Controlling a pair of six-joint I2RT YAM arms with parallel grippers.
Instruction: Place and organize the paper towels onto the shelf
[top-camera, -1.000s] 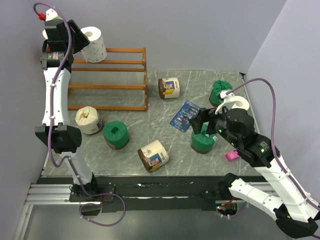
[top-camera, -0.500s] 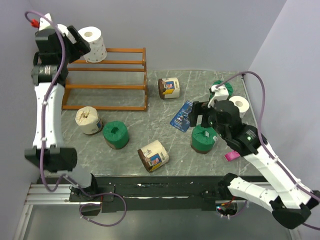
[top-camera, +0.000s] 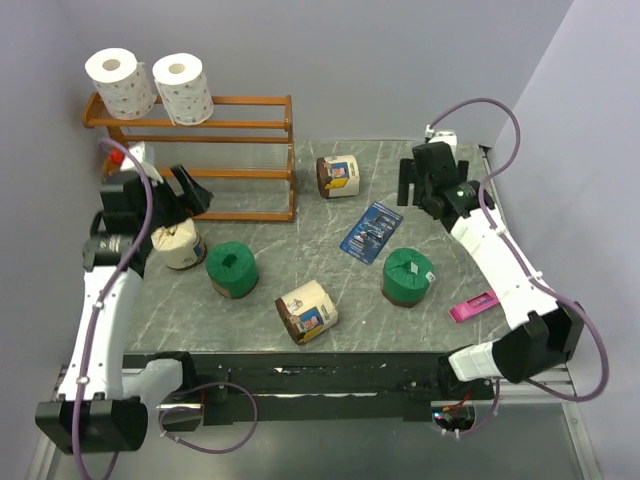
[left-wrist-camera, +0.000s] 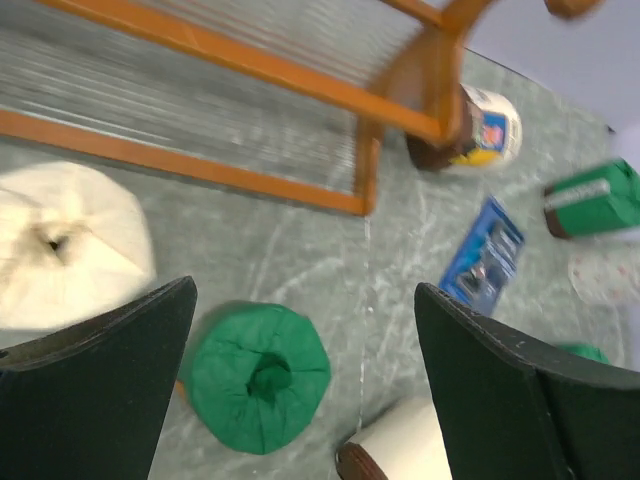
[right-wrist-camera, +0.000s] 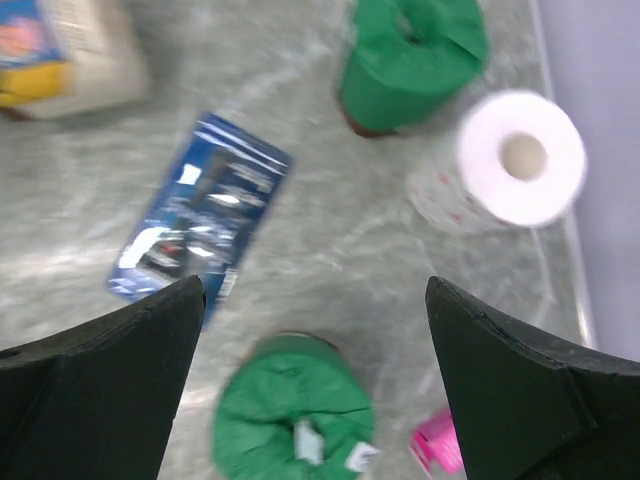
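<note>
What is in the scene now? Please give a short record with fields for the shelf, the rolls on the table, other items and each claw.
shelf: wooden shelf, far left of the table
top tier: two white rolls, upright, side by side
table, green: three green-wrapped rolls
table, cream: three cream-wrapped rolls
table, white: one bare white roll, far right
other: blue packet; pink item
left claw: open, empty
right claw: open, empty
</note>
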